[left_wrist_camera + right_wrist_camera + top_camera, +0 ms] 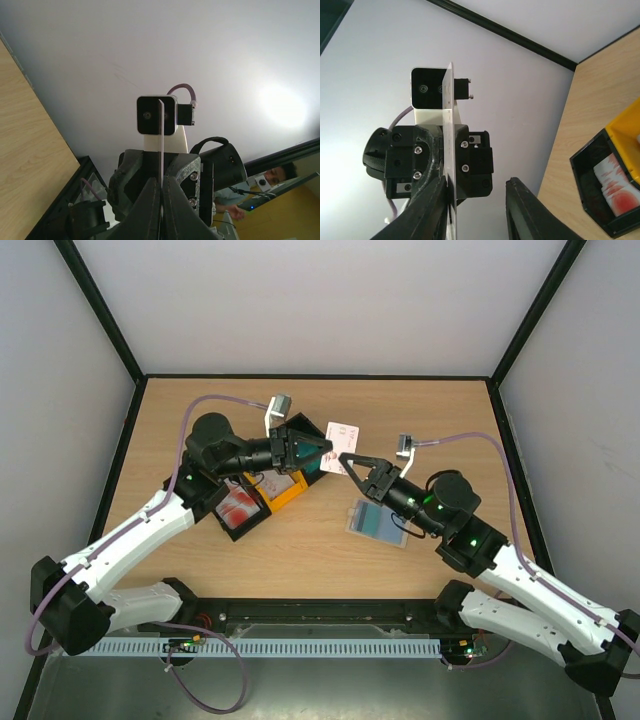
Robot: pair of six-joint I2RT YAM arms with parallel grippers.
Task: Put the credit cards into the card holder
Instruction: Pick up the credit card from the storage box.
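My left gripper (322, 451) is shut on a pale whitish credit card (343, 434) and holds it up above the table's middle. The left wrist view shows that card (161, 145) edge-on between the closed fingers. My right gripper (356, 466) faces it, open around the card's near edge. In the right wrist view the card (448, 135) lies against one finger (432, 205), and the other finger (522, 210) stands well apart. The card holder (378, 523) lies open on the table under the right arm, blue-grey side up.
A black tray (226, 527) holding red-and-white cards (240, 504) sits beside a yellow tray (288, 490) under the left arm. Both trays (587, 172) also show at the right edge of the right wrist view. Black frame rails edge the table.
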